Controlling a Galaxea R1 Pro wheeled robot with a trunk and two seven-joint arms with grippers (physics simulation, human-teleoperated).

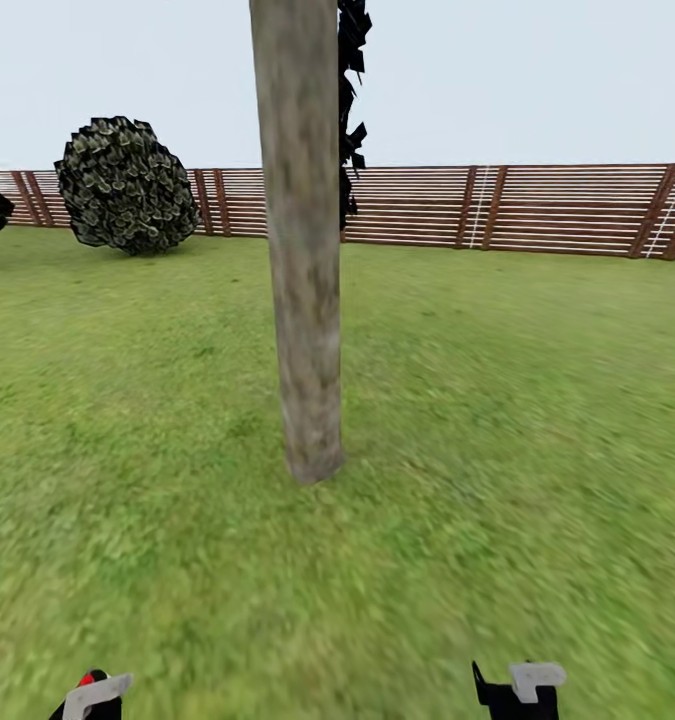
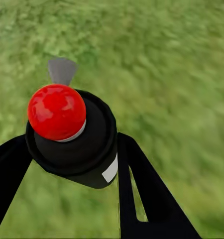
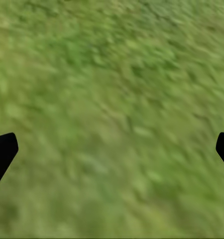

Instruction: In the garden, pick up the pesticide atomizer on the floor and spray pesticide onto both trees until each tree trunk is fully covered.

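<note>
Left hand (image 2: 72, 149): fingers clamped on the atomizer (image 2: 74, 137), red top facing the wrist camera; it sits low at the head view's left edge, over the lawn (image 1: 517, 420).
Right hand (image 3: 112, 149): fingers spread wide, nothing between them, grass beneath.
Atomizer to trunk: the trunk (image 1: 305, 300) stands ahead of the robot, slightly toward the middle from the left hand, a stretch of grass between them.
Trunk axis: upright, far wider than the bottle, no white speckles visible on the bark.
Nearer arm: judged the left, which already carries the sprayer.
Beyond: a round bush (image 1: 127, 185) and the slat fence (image 1: 537, 210).
</note>
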